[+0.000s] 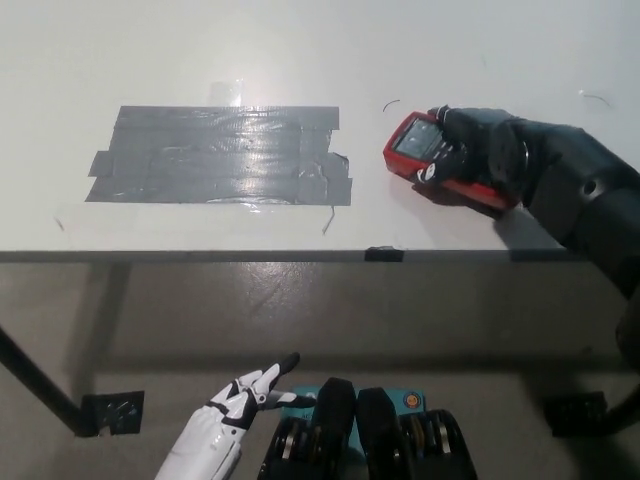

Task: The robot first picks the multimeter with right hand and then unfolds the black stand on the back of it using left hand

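right hand (pixel 478 152) fingers clamped on multimeter (pixel 432 157), right side of worktop (pixel 300 50) | left hand (pixel 240 402) low, fingers apart | risk: screen faces up, stand hidden underneath; turning it could loosen grip

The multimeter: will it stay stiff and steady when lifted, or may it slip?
The multimeter looks like a rigid, boxy case, so probably no flexing. The right robot hand wraps only one end, so it may tilt.
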Controlling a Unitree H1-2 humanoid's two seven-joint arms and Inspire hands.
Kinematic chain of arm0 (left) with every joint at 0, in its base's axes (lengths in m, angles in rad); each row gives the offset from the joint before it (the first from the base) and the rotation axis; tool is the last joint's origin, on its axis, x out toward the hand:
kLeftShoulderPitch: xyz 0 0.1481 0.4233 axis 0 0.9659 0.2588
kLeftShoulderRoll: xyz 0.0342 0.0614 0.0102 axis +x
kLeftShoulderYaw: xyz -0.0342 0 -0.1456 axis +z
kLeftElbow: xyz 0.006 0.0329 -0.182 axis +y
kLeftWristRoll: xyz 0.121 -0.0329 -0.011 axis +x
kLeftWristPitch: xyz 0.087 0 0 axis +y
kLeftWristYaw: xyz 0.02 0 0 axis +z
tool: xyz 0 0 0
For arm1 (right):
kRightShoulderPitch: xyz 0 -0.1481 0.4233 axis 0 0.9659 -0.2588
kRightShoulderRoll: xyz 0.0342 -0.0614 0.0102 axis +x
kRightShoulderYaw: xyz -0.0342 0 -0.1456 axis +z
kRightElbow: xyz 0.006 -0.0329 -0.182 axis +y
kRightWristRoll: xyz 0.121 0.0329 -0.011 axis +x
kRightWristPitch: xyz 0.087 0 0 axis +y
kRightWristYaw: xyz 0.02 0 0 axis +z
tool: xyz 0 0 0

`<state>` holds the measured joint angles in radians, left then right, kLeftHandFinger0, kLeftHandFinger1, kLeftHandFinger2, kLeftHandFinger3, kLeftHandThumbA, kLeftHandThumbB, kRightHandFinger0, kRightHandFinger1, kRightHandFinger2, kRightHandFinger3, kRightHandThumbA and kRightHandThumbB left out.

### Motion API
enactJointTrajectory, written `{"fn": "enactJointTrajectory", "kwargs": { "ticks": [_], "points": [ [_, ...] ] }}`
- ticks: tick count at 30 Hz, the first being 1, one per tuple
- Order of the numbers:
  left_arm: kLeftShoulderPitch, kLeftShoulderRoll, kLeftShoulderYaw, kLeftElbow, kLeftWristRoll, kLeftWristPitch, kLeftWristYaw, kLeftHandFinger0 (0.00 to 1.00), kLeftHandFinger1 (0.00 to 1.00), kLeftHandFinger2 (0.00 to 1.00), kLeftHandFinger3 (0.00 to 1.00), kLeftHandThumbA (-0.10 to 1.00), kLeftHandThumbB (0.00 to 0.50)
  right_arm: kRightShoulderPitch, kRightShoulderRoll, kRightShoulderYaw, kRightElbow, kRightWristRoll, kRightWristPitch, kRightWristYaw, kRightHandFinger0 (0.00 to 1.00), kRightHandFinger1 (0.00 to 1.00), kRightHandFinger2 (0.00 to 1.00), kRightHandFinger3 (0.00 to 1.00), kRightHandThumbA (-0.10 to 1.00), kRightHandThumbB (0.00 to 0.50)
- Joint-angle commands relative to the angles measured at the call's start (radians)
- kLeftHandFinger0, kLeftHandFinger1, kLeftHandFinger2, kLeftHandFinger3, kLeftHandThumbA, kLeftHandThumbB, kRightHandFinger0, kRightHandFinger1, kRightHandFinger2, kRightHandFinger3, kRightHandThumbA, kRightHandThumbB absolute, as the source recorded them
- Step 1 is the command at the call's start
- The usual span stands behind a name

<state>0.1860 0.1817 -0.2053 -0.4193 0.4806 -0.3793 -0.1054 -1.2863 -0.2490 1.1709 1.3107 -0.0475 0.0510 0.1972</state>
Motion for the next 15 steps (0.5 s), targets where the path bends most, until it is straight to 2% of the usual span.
{"fn": "enactJointTrajectory", "kwargs": {
  "ticks": [1, 6, 10, 12, 15],
  "points": [
    [-0.013, 0.026, 0.011, -0.051, 0.011, -0.091, 0.075, 0.93, 0.67, 0.69, 1.0, 0.94, 0.239, -0.087, 0.005, -0.029, 0.026, -0.138, -0.056, 0.248, 1.0, 1.0, 1.0, 1.0, 0.73, 0.5],
    [-0.018, 0.031, 0.007, -0.054, 0.01, -0.091, 0.075, 0.96, 0.67, 0.68, 1.0, 0.94, 0.248, -0.125, -0.016, -0.066, -0.036, -0.201, -0.052, 0.151, 1.0, 1.0, 1.0, 1.0, 0.92, 0.5],
    [-0.02, 0.028, 0.009, -0.054, 0.008, -0.091, 0.071, 1.0, 0.66, 0.67, 1.0, 0.95, 0.255, -0.168, -0.061, -0.146, -0.147, -0.244, -0.033, 0.104, 1.0, 1.0, 1.0, 1.0, 0.94, 0.5],
    [-0.022, 0.031, 0.007, -0.054, 0.0, -0.091, 0.069, 1.0, 0.66, 0.67, 1.0, 0.92, 0.251, -0.188, -0.077, -0.161, -0.196, -0.303, -0.012, 0.075, 1.0, 1.0, 1.0, 1.0, 1.0, 0.5],
    [-0.021, 0.03, 0.012, -0.057, -0.001, -0.091, 0.062, 1.0, 0.66, 0.67, 1.0, 0.93, 0.251, -0.207, -0.096, -0.195, -0.25, -0.355, 0.013, 0.05, 1.0, 1.0, 1.0, 1.0, 1.0, 0.5]
  ]
}}
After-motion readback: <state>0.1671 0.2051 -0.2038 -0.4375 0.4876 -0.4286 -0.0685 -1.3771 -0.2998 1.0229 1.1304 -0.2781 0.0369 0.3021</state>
